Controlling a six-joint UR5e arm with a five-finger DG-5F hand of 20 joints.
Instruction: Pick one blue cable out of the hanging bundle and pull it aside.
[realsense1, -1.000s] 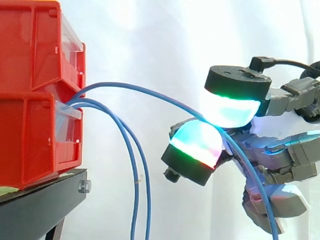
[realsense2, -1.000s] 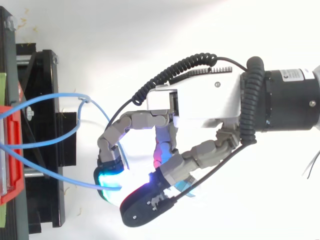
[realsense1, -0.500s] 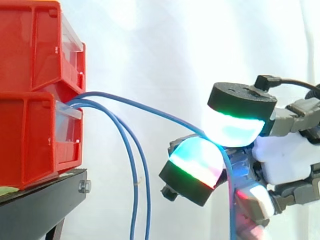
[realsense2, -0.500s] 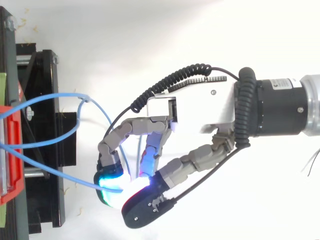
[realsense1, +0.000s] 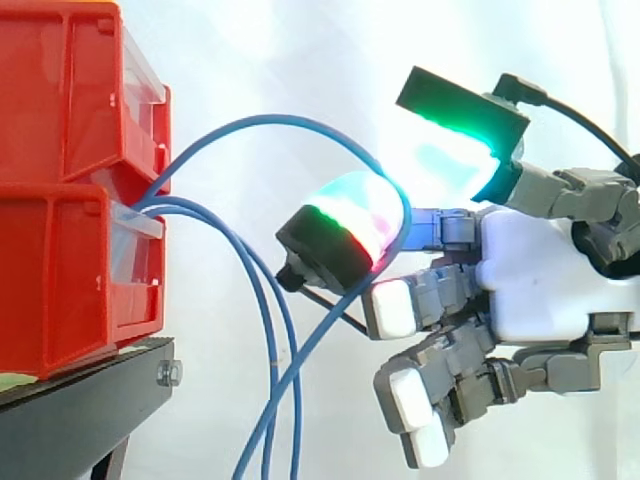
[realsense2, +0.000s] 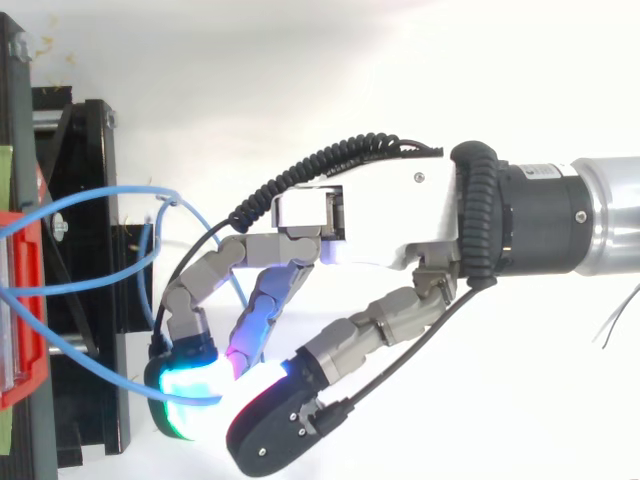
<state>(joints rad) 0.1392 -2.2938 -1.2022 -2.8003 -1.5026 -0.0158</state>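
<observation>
While the bundle leaves the red bins (realsense1: 60, 200) at far left, notes run from there rightward.

- Bins stacked on the black stand (realsense1: 80, 400). Three blue cables come out of the gap between the upper and lower bin.
- Two hanging cables (realsense1: 268, 340) drop close together just beside the stand.
- The blue cable (realsense1: 290, 122) arcs up and to the right, well apart from the other two at its crest. It passes between the glowing pads of the thumb and a curled finger. From there it falls back down and leftward, crossing the hanging pair low in the side view.
- Hand (realsense1: 530, 280) at right: the thumb and one finger pinch the blue cable. The thumb pad (realsense1: 455, 150) sits above and holds the cable against the finger's pad, so this is a pinch rather than a hook. The lower fingers are loosely curled and hold nothing.
- Top view: the cable (realsense2: 100, 375) runs from the bin side to the cyan pad, with the thumb just beside it.

Judgement: the cable is separated and the sideways pull is the step in hand. To do it well:
- Keep the thumb pad down on the cable so it cannot slip off the finger.
- Draw steadily away from the bins.
- Watch the low crossing, where the falling length could drag the other two along.
</observation>
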